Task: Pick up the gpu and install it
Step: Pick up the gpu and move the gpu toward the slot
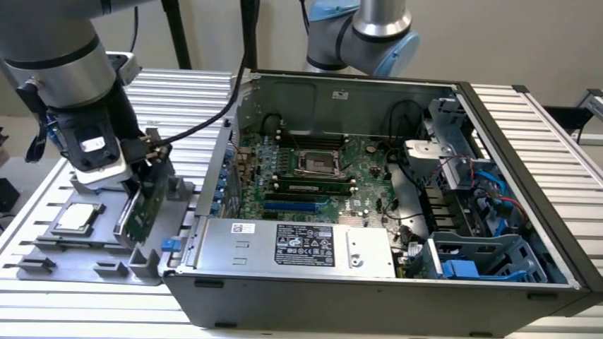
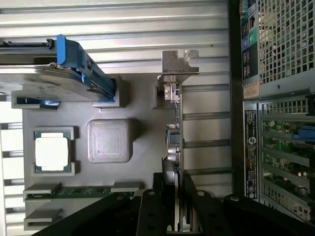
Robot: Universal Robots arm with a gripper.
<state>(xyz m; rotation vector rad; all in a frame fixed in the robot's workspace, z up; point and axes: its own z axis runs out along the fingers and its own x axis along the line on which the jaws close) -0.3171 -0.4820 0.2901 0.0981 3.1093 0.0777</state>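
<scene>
I count one gpu, gripped between the fingers of my pincer. Beside the pincer, one gray tray carries one square CPU chip, one memory stick and one hard drive. One open computer case stands near.

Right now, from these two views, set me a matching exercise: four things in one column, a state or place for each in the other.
1 gpu
2 CPU chip
3 hard drive
4 computer case

A open, motherboard showing
B stands on edge
C carries blue rails
D lies flat in a square pocket of the gray tray

Pairs: 1-B; 2-D; 3-C; 4-A
</scene>
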